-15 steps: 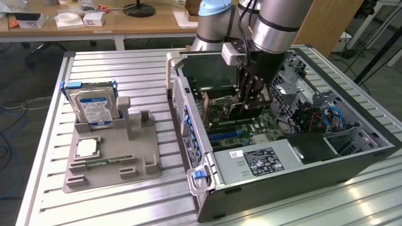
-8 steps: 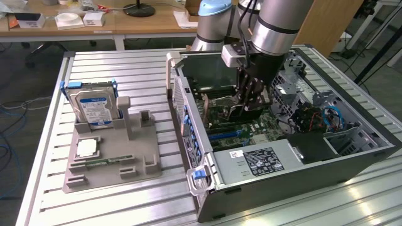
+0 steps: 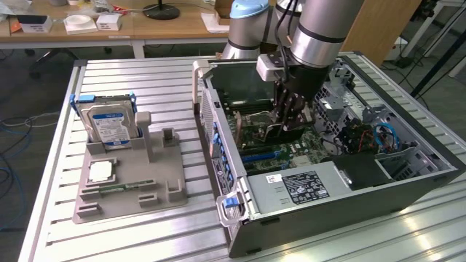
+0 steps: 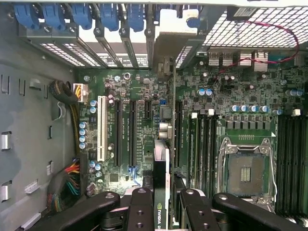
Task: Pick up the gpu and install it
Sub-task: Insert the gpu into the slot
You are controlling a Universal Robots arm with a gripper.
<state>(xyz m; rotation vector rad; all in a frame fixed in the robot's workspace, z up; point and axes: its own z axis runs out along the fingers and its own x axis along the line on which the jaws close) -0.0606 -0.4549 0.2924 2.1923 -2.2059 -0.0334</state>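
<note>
The pincer (image 3: 290,121) is down inside the open computer case (image 3: 407,185), in the upper centre of the exterior view, hanging over the motherboard (image 3: 298,146). It is clamped on the gpu (image 4: 162,192): in the wrist view the black fingers (image 4: 142,209) press on either side of a thin card seen edge-on, its printed label just between them at the lower centre of the frame.

The relation that matters is card to slot. The gpu hangs straight below the pincer, on edge, its long axis running from the lower centre of the wrist frame up toward the row of rear bracket openings with blue clips (image 4: 103,19) at the top. The long black expansion slots (image 4: 131,132) lie parallel to that axis, so the card appears already turned the right way. Its far end reaches up to the rear bracket openings; whether the card's lower edge touches a slot I cannot tell.

On the counter (image 3: 124,234), in the left half of the exterior view, a grey holder (image 3: 149,188) stands with a hard drive (image 3: 109,123) upright in it and a memory stick (image 3: 120,188) lying flat, well apart from the case.
</note>
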